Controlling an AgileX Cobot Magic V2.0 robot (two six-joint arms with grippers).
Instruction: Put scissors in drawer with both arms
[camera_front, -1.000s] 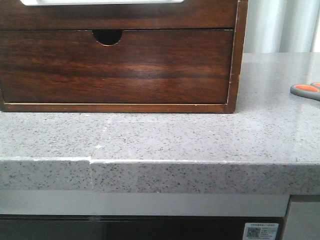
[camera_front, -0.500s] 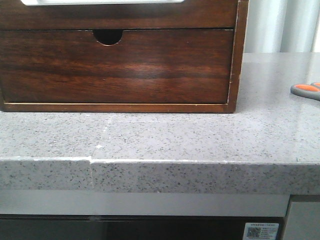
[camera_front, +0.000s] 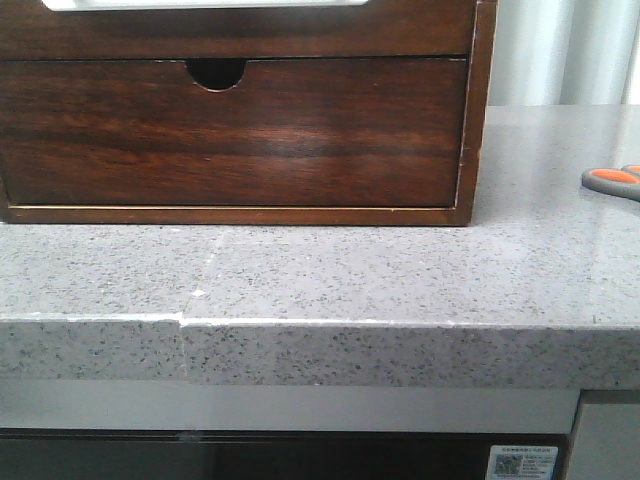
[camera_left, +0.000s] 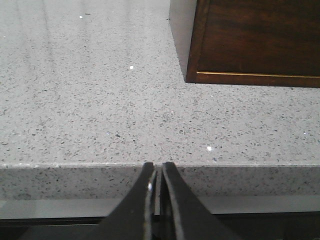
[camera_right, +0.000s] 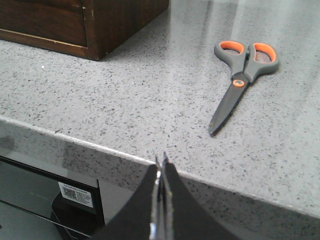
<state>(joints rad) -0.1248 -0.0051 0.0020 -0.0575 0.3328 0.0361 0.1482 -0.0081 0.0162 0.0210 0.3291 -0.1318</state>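
One glossy drawer sits closed; grey-looped scissors lie flat.

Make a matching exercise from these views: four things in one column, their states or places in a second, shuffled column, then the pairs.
Things:
1. scissors
2. drawer
3. left claw
4. countertop

States or places:
A. pushed in, flush with its wooden frame
B. speckled grey stone, with a chip on its front edge
C. lying flat with blades closed, right of the wooden box
D. shut, at the counter's front edge, holding nothing

Pairs: 1-C, 2-A, 3-D, 4-B
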